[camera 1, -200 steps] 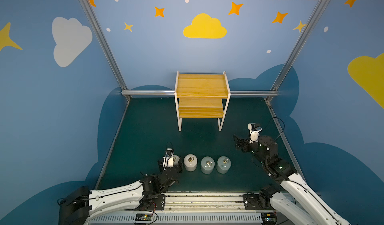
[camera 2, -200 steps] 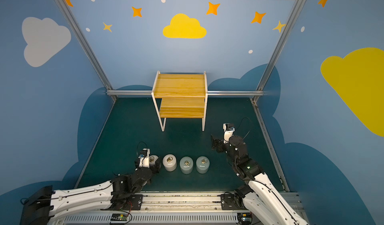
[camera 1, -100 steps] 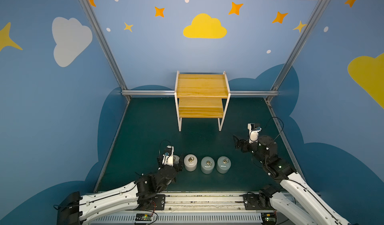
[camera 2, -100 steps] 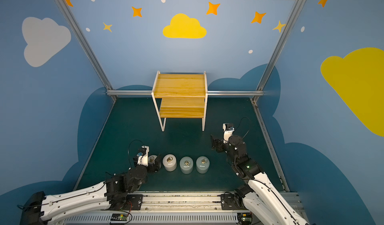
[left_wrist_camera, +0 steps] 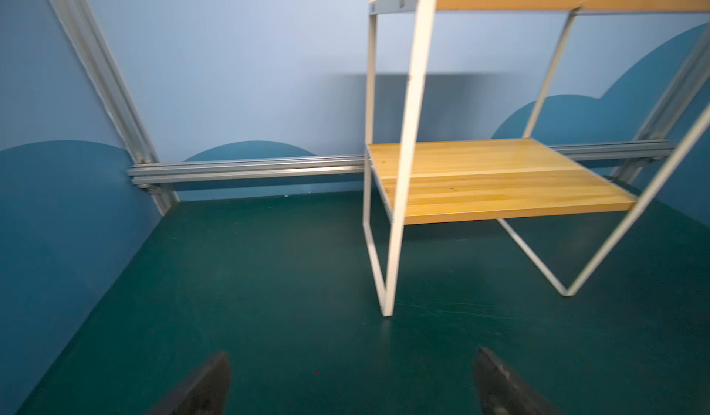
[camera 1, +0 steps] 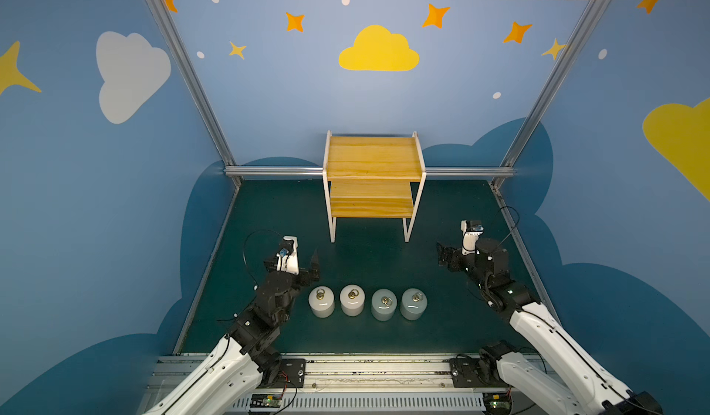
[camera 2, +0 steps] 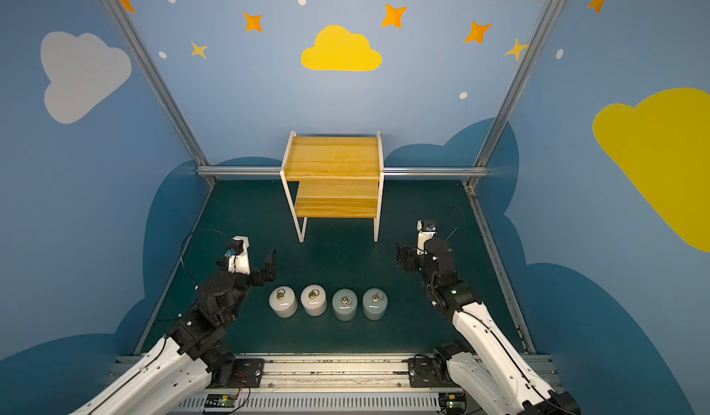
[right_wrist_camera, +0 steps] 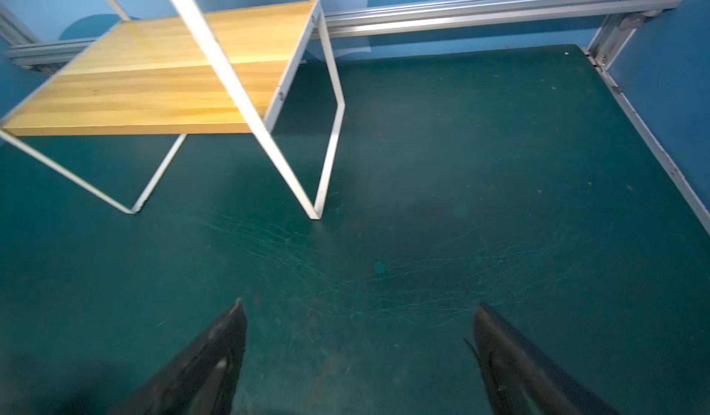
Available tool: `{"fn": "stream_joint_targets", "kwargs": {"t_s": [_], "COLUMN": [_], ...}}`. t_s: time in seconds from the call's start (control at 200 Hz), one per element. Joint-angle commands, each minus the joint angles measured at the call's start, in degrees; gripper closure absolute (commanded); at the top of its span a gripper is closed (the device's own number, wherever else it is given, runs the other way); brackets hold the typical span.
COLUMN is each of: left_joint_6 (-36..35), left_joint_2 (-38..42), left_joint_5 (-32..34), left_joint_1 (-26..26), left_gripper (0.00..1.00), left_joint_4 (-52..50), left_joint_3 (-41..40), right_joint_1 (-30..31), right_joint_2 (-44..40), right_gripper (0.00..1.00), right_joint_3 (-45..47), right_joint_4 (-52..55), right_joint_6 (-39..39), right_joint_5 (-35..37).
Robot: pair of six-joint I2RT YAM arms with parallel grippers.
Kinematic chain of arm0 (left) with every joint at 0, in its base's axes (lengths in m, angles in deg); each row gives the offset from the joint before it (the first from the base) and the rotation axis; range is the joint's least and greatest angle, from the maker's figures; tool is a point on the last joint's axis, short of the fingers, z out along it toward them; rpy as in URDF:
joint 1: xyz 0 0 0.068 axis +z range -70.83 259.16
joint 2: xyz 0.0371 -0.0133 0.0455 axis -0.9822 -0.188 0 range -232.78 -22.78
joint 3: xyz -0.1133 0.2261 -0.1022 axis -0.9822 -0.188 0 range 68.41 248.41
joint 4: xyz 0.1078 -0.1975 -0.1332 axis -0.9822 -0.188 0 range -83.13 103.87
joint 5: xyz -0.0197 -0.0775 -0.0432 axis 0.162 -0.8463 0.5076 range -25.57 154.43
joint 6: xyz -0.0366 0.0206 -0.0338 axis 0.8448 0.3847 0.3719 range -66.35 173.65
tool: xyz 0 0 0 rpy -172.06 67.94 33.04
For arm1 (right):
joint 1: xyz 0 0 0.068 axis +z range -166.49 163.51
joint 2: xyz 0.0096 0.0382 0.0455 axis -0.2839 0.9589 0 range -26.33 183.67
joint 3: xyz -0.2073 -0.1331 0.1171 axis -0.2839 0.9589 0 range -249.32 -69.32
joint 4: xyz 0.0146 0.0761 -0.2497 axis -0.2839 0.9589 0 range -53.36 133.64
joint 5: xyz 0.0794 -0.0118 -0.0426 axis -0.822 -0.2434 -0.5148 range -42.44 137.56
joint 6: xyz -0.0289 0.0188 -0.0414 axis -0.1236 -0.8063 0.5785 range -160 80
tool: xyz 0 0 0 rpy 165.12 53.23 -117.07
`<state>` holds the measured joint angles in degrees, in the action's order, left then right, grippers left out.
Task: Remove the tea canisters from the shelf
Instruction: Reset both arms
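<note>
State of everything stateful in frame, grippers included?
shelf: standing, both tiers bare
outer white tea canister: upright on the green mat, lid on
inner white tea canister: upright, lid on
inner blue-grey tea canister: upright, lid on
outer blue-grey tea canister: upright, lid on
left gripper: open, holding nothing
right gripper: open, holding nothing

Four tea canisters stand upright in a close row on the near part of the green mat (camera 2: 345,263): two white canisters (camera 2: 283,301) (camera 2: 314,300) on the left, two blue-grey canisters (camera 2: 344,305) (camera 2: 374,304) on the right. The shelf (camera 2: 333,157) stands well apart at the far centre. The left gripper (camera 2: 246,262) hangs just left of the row, jaws spread; the right gripper (camera 2: 407,257) hovers farther right.
</note>
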<state>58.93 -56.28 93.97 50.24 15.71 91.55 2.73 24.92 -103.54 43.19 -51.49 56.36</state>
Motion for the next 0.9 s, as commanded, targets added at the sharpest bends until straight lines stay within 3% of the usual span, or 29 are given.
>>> {"fn": "stream_joint_targets", "kwargs": {"t_s": [0.0, 0.09, 0.18, 0.441, 0.536, 0.611, 0.816, 0.896], "left_joint_6": [-1.8, 2.4, 2.8, 0.0, -0.4, -1.0, -2.0, -2.9], "left_joint_2": [-4.6, -9.7, -15.2, -31.0, -37.1, -40.6, -54.6, -56.9], "left_joint_5": [-11.6, -15.0, -14.7, -8.6, -8.2, -10.4, -17.1, -18.6], "left_joint_1": [10.2, 18.1, 21.9, 24.4, 25.5, 26.7, 28.6, 28.5], "left_gripper": [0.00, 0.00, 0.00, 0.00, 0.00, 0.00, 0.00, 0.00], "left_joint_4": [4.4, 11.9, 22.5, 37.9, 42.8, 44.3, 51.3, 53.6], "left_joint_3": [-0.2, -3.0, -6.9, -9.7, -9.2, -7.4, -2.6, -2.8], "right_joint_1": [-4.6, -8.3, -10.8, -14.8, -15.4, -16.9, -17.0, -16.9], "right_joint_2": [4.4, 9.2, 14.8, 29.6, 30.6, 33.6, 38.6, 36.6], "right_gripper": [0.06, 0.06, 0.06, 0.06, 0.06, 0.06, 0.06, 0.06], "right_joint_3": [-0.4, 1.2, 2.9, 8.2, 4.7, 4.9, 14.1, 12.6], "right_joint_4": [-4.6, -9.9, -16.9, -40.8, -35.9, -38.5, -63.5, -57.3], "right_joint_6": [1.9, 2.9, 4.8, 9.0, 10.6, 9.7, 10.9, 10.4], "right_joint_5": [-1.9, -2.6, -2.5, -2.4, -2.5, -3.6, -5.1, -4.9]}}
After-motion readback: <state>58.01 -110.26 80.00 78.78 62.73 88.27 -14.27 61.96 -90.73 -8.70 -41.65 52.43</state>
